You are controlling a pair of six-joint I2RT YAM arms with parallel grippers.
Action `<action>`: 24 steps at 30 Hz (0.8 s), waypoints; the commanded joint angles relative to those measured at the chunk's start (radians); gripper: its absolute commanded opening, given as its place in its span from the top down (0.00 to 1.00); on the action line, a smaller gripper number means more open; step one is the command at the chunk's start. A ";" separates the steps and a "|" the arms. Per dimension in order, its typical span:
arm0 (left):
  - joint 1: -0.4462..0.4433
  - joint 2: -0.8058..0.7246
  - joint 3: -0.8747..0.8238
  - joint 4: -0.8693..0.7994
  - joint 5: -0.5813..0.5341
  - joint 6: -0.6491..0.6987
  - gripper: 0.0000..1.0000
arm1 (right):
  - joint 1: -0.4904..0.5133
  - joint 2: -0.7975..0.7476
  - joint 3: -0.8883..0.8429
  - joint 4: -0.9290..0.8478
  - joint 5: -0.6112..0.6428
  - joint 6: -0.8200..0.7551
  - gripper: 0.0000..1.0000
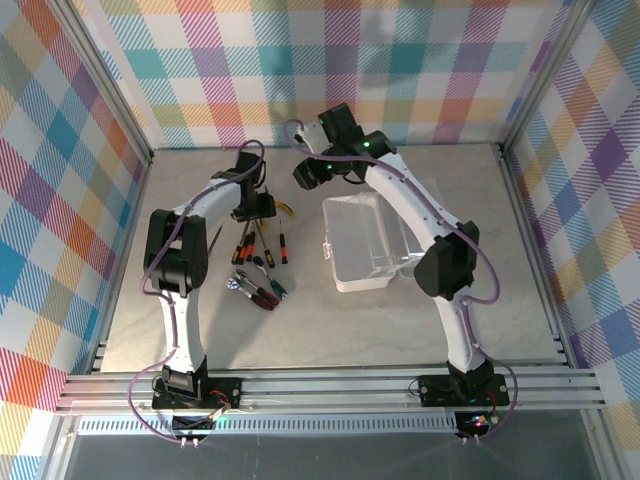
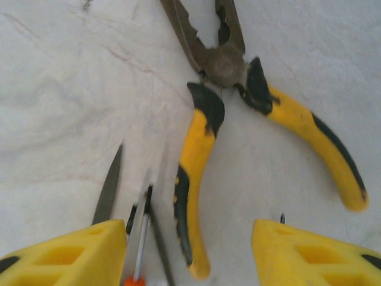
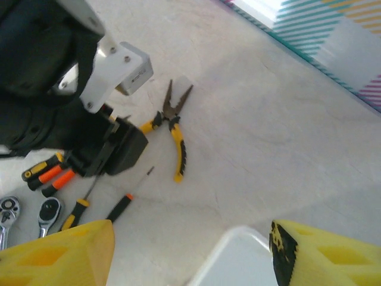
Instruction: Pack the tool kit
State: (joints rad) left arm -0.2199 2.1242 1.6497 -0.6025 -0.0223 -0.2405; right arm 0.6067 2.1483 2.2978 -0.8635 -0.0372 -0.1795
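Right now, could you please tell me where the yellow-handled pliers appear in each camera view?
Top external: yellow-handled pliers left of centre, a yellow sliver just beyond the screwdrivers.
Left wrist: pliers in the centre, nose at the top edge, handles spreading downward.
Right wrist: pliers left of centre, nose pointing up.
Shared landmark: the screwdrivers, tips lying beside the pliers' handles.
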 commanded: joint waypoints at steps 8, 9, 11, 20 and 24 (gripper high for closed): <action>0.010 0.172 0.222 -0.105 -0.003 0.033 0.58 | -0.085 -0.449 -0.484 0.001 0.074 0.045 0.15; 0.010 0.181 0.230 -0.112 -0.009 0.036 0.59 | -0.099 -0.482 -0.524 -0.004 0.082 0.050 0.15; 0.010 0.196 0.240 -0.126 -0.025 0.042 0.60 | -0.123 -0.539 -0.586 -0.015 0.097 0.062 0.14; 0.010 0.250 0.272 -0.170 -0.043 0.061 0.69 | -0.231 -0.715 -0.782 -0.070 0.114 0.158 0.01; 0.010 0.274 0.287 -0.171 -0.016 0.061 0.77 | -0.296 -0.731 -0.805 -0.105 0.097 0.204 0.01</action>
State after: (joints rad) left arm -0.2188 2.3440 1.9274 -0.7399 -0.0666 -0.1860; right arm 0.3439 1.4437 1.5028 -0.9310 0.0677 -0.0338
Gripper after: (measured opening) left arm 0.245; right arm 0.988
